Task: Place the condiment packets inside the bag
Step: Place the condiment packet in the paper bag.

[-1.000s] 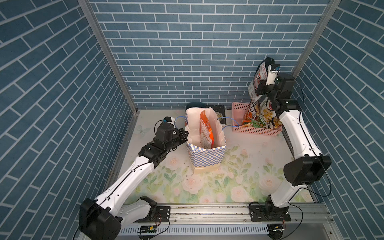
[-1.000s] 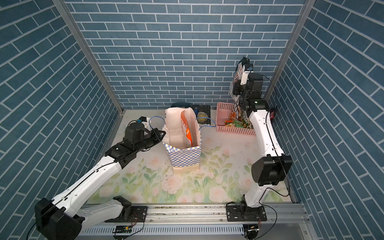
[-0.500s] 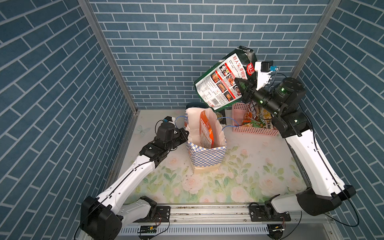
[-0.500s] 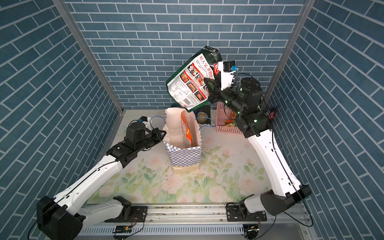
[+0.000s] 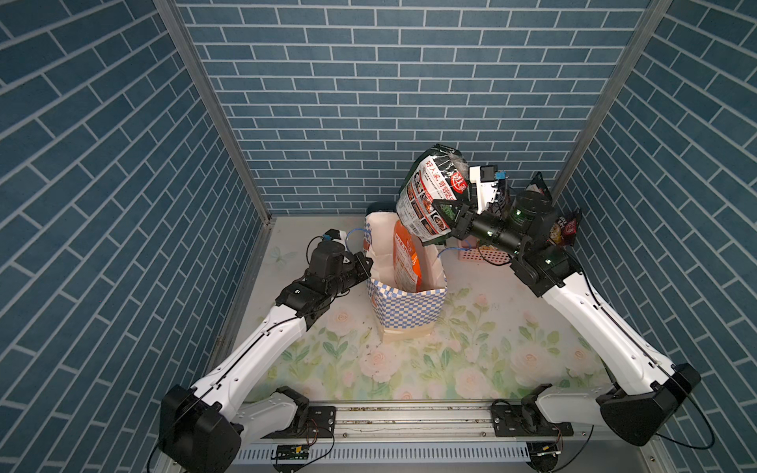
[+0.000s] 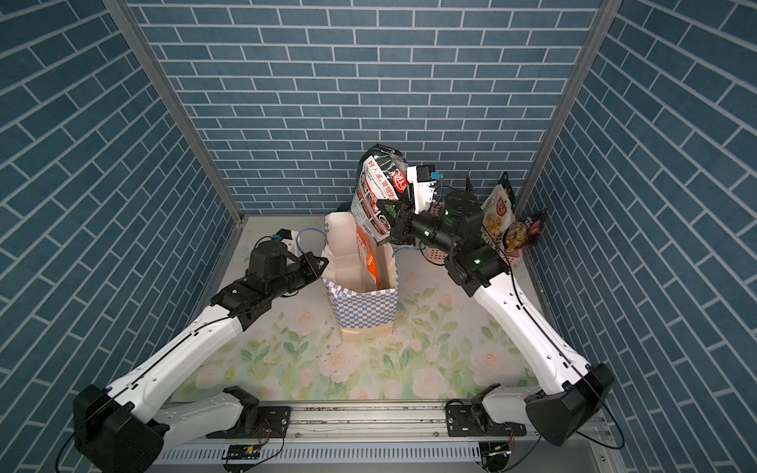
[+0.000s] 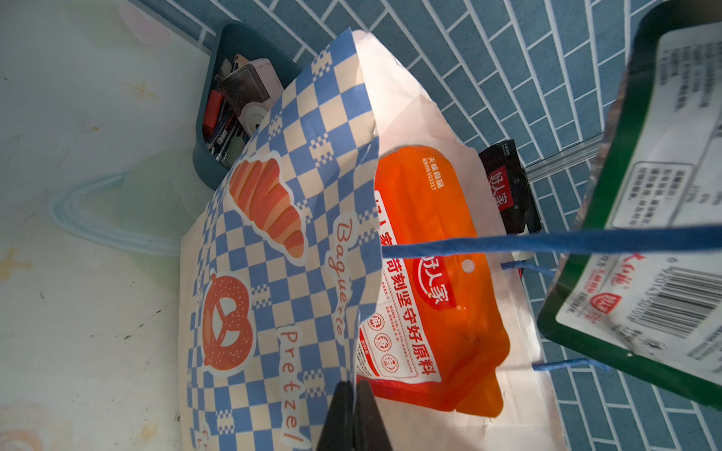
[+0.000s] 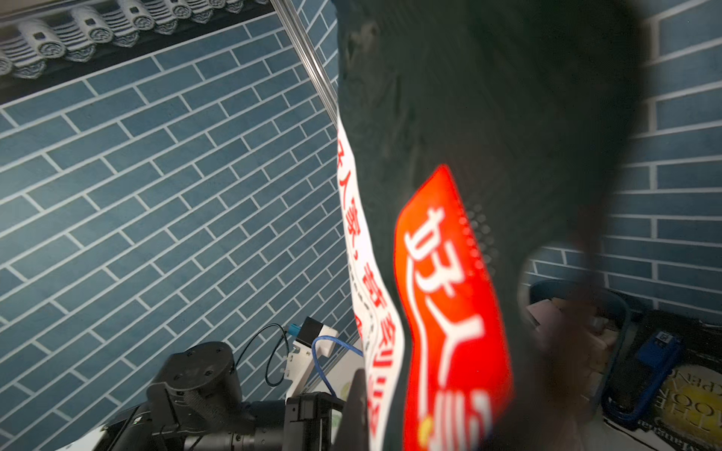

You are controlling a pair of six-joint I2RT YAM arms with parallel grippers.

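In both top views the bag (image 5: 405,303) stands upright on the counter (image 5: 471,348). Its mouth is held open by the left tool (image 5: 363,266), which is pinched shut on the rim at its own side, and an orange packet (image 5: 403,256) is already stood inside. The dark packet (image 5: 430,192) is gripped by the right tool (image 5: 452,213) above and behind the mouth, with its lower corner just over the far rim. A large packet held by one edge is judged likely to swing, so the rim or the orange packet may be struck and the bag tipped or folded shut. More packets (image 6: 497,213) are left in the basket (image 6: 435,253). In the left wrist view the jaws are shown closed on thin paper, and a blue cord (image 7: 547,238) is stretched across the opening. A packet lowered here could be snagged on the cord, or the paper torn if the bag is dragged. In the right wrist view the frame is largely blocked by the dark packet and the mouth is not seen, so the drop may be misjudged.
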